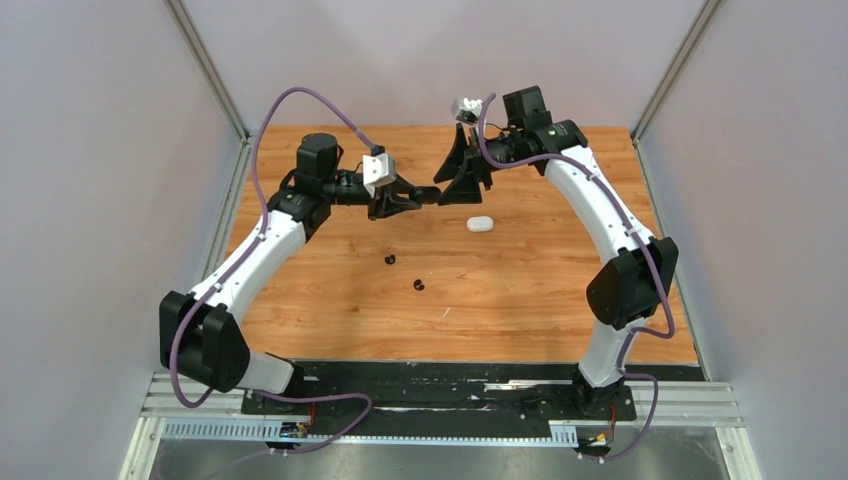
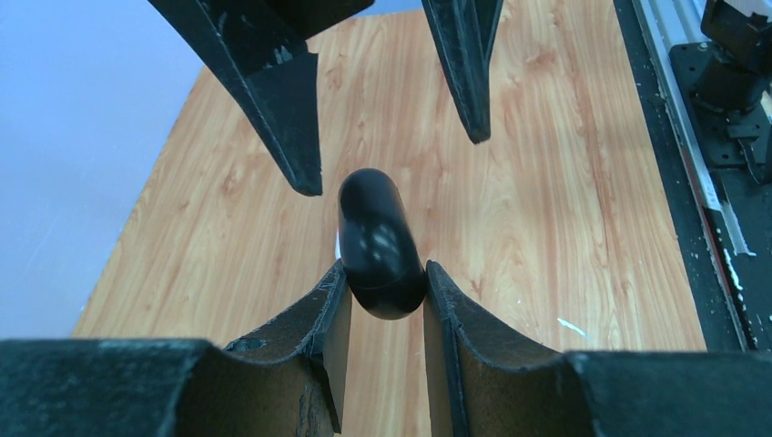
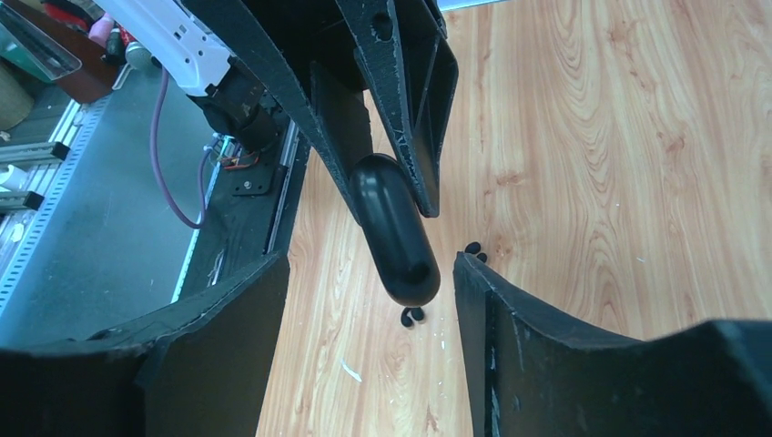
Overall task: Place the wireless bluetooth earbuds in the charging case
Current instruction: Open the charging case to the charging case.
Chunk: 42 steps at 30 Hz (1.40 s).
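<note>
A black pill-shaped charging case [image 2: 378,241] hangs above the table, pinched at one end by my left gripper [image 2: 382,273], which is shut on it. Its seam looks closed. My right gripper [image 3: 371,264] faces it from the other side. Its jaws stand open on either side of the case's free tip [image 3: 396,237], with a gap on both sides. In the top view both grippers meet over the table's far middle, around the case [image 1: 437,194]. Two black earbuds [image 1: 390,260] [image 1: 419,285] lie on the wood below; the right wrist view shows them as earbuds [image 3: 412,315] [image 3: 473,249].
A white pill-shaped case [image 1: 480,224] lies on the wooden table [image 1: 560,300], just in front of the right gripper. A small white fleck [image 1: 446,313] sits nearer the front. Grey walls enclose the table on three sides, and a black rail [image 1: 440,385] runs along the near edge.
</note>
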Available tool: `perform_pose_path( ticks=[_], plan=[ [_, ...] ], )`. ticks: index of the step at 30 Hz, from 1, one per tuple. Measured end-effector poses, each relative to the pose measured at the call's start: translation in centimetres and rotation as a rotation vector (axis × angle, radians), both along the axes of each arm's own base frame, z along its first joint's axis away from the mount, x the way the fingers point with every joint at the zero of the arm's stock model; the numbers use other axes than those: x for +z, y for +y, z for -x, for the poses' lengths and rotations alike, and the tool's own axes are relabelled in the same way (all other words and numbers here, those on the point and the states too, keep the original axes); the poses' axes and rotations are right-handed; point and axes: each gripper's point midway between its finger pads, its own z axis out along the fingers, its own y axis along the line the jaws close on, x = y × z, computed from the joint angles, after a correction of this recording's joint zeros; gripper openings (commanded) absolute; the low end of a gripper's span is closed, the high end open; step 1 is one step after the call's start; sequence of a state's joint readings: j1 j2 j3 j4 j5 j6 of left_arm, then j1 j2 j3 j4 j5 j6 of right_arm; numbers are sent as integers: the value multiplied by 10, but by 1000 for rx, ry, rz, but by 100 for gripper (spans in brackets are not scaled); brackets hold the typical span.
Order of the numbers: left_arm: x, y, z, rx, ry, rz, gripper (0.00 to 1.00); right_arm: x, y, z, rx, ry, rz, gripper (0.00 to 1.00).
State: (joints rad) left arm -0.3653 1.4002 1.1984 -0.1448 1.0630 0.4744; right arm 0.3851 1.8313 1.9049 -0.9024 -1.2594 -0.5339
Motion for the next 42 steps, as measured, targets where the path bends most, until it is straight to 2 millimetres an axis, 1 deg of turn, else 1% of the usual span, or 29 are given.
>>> perform_pose_path(
  ticks=[1,3,5,7,10,14,16,24,42],
  plan=[
    [1,-1,-1,1,0,4,0,-1,1,0,0,-7,2,62],
    [2,-1,-2,3,4,10,0,-2,2,-1,-1,-22,7,54],
    [3,-2,-3,3,6,12,0,-3,3,-3,-2,-31,13,50],
    [5,-2,-4,2,5,14,0,-4,5,-6,-4,-41,16,47],
    [11,-3,-4,-2,-1,20,0,-8,8,-9,-6,-47,25,45],
    [16,-4,-3,-8,-2,27,0,-12,8,-11,-11,-52,34,36],
    [16,-4,-3,-9,2,26,0,-12,8,-12,-13,-54,36,34],
    [18,-1,-5,2,-32,-2,0,-9,8,-17,-37,-31,44,33],
    [14,-2,-12,7,-63,-39,0,-5,4,-25,-87,54,44,34]
  ],
)
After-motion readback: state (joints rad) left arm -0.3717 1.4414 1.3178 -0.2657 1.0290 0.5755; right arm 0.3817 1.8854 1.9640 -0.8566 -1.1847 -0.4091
